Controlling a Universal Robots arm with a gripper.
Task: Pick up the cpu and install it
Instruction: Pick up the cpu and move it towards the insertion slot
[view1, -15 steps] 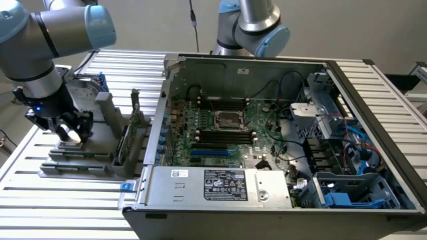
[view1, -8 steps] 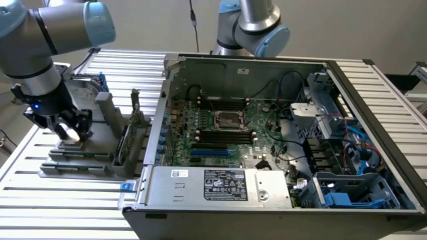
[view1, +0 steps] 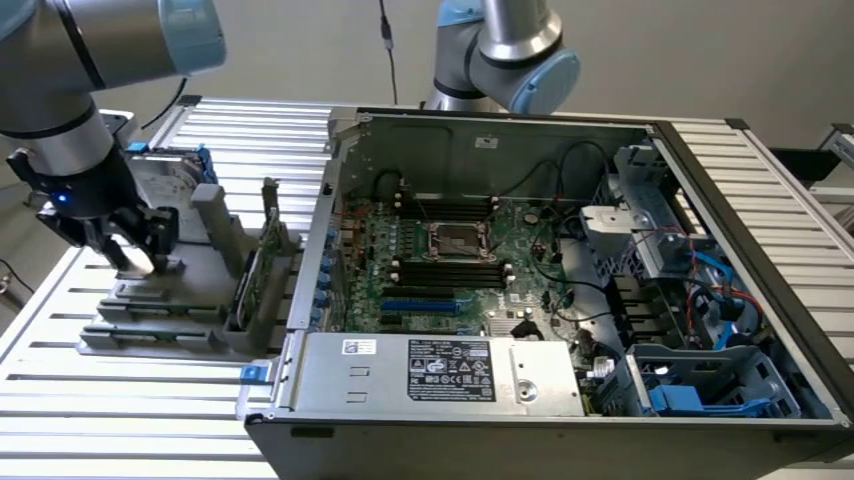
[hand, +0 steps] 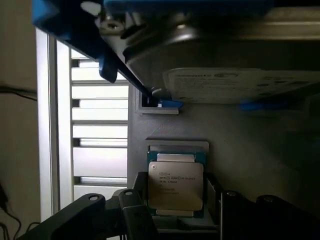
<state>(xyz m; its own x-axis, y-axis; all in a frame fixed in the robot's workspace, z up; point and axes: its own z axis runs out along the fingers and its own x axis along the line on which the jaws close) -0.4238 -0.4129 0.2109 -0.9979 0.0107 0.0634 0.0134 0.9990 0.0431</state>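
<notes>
Gripper (view1: 140, 250) of the grey, blue-jointed arm (view1: 60, 70), exterior view: it hung at about nine o'clock, low over the grey parts fixture (view1: 160, 320) on the ribbed aluminium table (view1: 120, 400), well apart from the computer case (view1: 747, 300). The case lay on its side with the cover off, apparently so that the green board (view1: 441, 270) and its square, black-framed socket (view1: 461, 240), near the centre, faced upward for access. Wrist view: the cpu (hand: 175, 185) was between the fingertips, at its shallow rectangular seat in the matte grey fixture, a recess that probably kept the chip square and at a known place for the grasp. Its top was a dull silver metal plate with fine printed lettering, bordered by a thin green edge. The dark fingers (hand: 135, 215) stood spread, one on each side of the chip, straddling it; whether either touched its edge could not be told, nor whether the chip had been lifted yet. Beyond the cpu, away from the gripper, a hard drive (hand: 225, 65) with a pale label sat in a glossy blue frame (hand: 75, 25) on the same fixture.
</notes>
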